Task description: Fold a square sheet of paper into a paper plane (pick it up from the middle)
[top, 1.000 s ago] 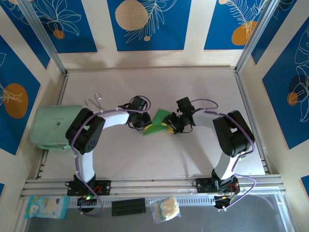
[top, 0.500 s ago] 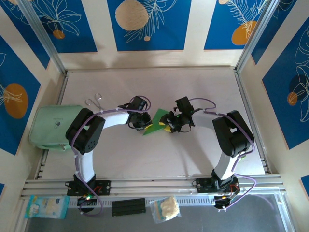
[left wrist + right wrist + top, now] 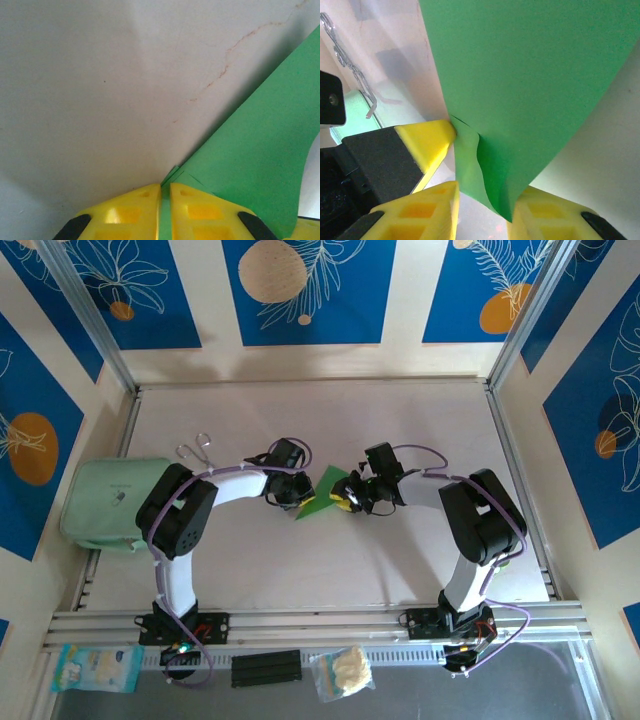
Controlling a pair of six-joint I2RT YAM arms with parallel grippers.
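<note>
The bright green paper (image 3: 322, 488), folded into layers with a pointed triangular outline, is held just above the table between the two arms. My left gripper (image 3: 294, 490) is shut on its left edge; in the left wrist view the yellow fingertips (image 3: 197, 200) pinch a thin strip of the paper (image 3: 260, 150). My right gripper (image 3: 348, 496) stands open at the paper's right side. In the right wrist view a curled corner of the paper (image 3: 520, 85) hangs in the wide gap between its fingers (image 3: 427, 210). The left gripper's yellow finger (image 3: 427, 140) touches that corner.
A pale mint-green pouch (image 3: 105, 502) lies at the table's left edge, with a pair of metal scissors (image 3: 195, 449) behind it. Small packets (image 3: 98, 668) (image 3: 343, 670) and a black block (image 3: 265, 668) sit on the front rail. Aluminium rails frame the table.
My right gripper has edged slightly left, closer around the paper's right corner. The left gripper and the paper have stayed where they were.
</note>
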